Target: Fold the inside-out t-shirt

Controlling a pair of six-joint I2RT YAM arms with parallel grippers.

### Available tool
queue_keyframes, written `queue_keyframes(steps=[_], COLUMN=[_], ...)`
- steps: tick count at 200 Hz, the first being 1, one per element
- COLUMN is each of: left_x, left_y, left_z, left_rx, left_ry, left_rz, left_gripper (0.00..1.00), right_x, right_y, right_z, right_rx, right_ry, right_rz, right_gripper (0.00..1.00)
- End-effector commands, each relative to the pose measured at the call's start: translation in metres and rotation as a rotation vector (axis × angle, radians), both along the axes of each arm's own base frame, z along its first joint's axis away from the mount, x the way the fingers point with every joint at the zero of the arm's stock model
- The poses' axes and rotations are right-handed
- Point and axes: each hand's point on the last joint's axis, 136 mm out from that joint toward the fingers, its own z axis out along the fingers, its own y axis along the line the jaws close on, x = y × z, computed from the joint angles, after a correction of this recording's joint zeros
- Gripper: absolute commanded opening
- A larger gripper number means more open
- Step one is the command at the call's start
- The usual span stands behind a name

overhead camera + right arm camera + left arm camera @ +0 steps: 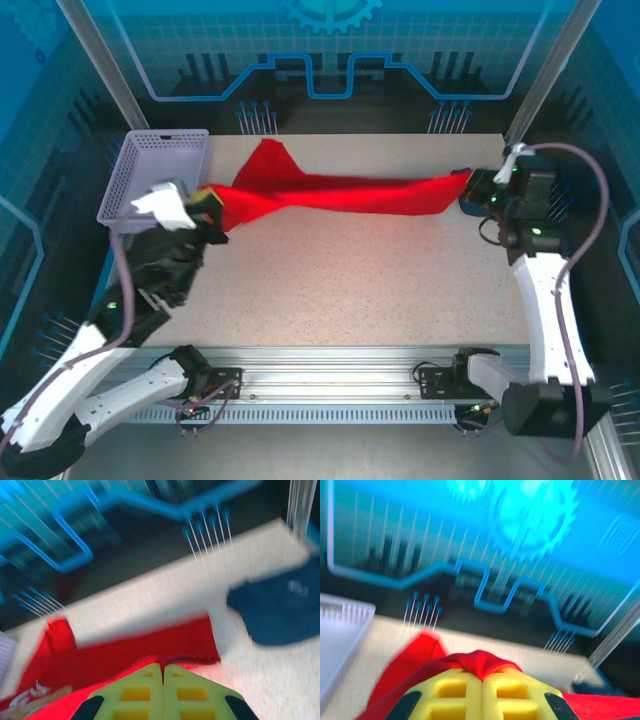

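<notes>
The left arm and right arm are white with black joints. A purple-grey cable loops beside each. The fingers are yellow with square holes.

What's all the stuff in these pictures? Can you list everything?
red cloth t-shirt: one, bright red, stretched across the far side of the table between both grippers
lavender plastic basket: one, pale purple, far left corner
dark navy garment: one, navy, far right, beside the shirt's end
speckled beige table: one, beige, under everything
left gripper: one, yellow, shut on the shirt's left end
right gripper: one, yellow, shut on the shirt's right end
</notes>
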Motion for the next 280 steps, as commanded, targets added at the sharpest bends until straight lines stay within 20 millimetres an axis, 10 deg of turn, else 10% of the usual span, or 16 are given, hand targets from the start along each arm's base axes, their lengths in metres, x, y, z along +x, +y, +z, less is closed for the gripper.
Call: queue_keyframes(steps=[1, 41, 77, 152, 181, 232, 280], left_x=[-0.029, -0.054, -0.041, 0.118, 0.142, 0.12, 0.056], left_y=[0.019, 0.023, 0.034, 0.028, 0.028, 0.034, 0.039], left_z=[0.092, 0.176, 0.214, 0.154, 0.156, 0.185, 0.203], left_rx=[0.07, 0.136, 0.273, 0.351, 0.333, 0.311, 0.243], left_ry=[-0.207, -0.328, -0.345, -0.028, -0.019, -0.096, -0.193], left_rz=[0.002, -0.045, 0.112, 0.168, 0.155, 0.155, 0.106], left_gripper=[0.0, 0.0, 0.0, 0.0, 0.0, 0.0, 0.0], right_x=[-0.038, -0.108, -0.136, -0.008, 0.027, 0.034, -0.009], right_y=[0.003, 0.009, 0.011, 0.013, 0.022, 0.036, 0.039], right_z=[0.066, 0.168, 0.21, 0.16, 0.157, 0.169, 0.186], right_rx=[-0.055, -0.096, -0.122, -0.11, -0.11, -0.139, -0.154], right_ry=[-0.117, -0.351, -0.455, -0.285, -0.267, -0.284, -0.337], right_rz=[0.0, 0.004, -0.001, 0.047, 0.076, 0.106, 0.12], right_gripper=[0.0, 0.0, 0.0, 0.0, 0.0, 0.0, 0.0])
